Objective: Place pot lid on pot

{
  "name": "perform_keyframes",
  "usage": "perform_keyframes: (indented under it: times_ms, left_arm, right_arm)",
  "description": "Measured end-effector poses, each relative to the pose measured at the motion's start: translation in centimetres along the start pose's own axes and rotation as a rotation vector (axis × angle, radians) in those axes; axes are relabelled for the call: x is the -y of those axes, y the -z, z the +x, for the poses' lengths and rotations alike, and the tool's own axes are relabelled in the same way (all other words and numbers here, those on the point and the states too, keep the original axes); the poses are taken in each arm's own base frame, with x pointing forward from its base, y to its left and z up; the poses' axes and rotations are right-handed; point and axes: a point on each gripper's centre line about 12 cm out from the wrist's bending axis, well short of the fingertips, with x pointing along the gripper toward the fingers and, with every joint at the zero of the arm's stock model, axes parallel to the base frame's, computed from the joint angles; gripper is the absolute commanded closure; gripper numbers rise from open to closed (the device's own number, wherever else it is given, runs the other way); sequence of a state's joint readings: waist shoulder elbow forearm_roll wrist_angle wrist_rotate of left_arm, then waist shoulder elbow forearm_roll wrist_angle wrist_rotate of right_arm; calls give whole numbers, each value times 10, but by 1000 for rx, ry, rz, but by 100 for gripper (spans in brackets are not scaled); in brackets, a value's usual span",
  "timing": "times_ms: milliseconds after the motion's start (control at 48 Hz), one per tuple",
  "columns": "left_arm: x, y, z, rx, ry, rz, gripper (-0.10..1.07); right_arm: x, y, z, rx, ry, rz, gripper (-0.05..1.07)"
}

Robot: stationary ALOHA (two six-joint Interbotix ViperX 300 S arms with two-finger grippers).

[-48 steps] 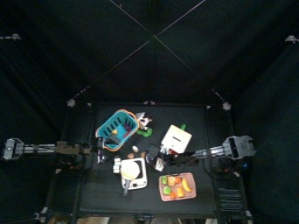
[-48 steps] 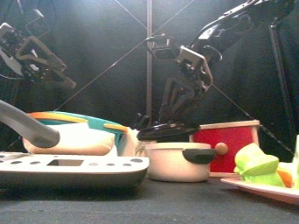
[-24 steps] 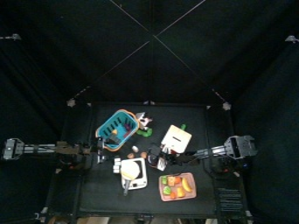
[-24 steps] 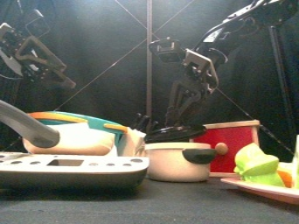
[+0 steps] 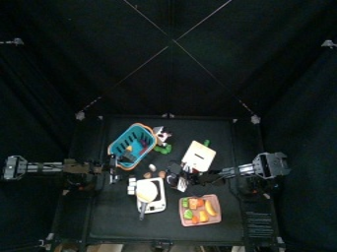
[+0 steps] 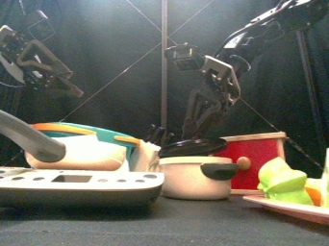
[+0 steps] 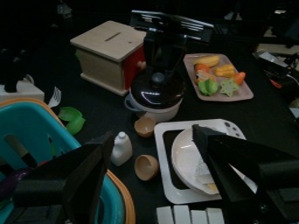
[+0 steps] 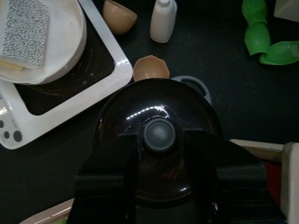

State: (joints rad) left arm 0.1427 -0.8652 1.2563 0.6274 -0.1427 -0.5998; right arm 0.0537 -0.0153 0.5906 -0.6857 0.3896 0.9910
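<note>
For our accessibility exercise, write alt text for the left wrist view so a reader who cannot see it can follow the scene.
The right gripper holds a black pot lid just above the small whitish pot, in front of a red and cream box. Nearer lie a white tray with a bowl and a teal basket; a food tray lies farther back.

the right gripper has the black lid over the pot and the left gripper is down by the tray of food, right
Not quite. The right gripper does have the lid over the pot, but the front view shows the left gripper raised high at the left, far from the tray of food.
</note>
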Motion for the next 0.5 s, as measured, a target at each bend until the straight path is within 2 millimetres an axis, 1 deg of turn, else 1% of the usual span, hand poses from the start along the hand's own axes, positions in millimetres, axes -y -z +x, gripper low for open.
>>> perform_keyframes:
  times_ms: [333,500]
  left_arm:
    - [0,0,0,-1,-1,-2,-5]
    - [0,0,0,2,0,-3,-5]
  right_arm:
    - [3,6,2,-16,3,6,38]
    - [3,4,3,-9,-7,13,38]
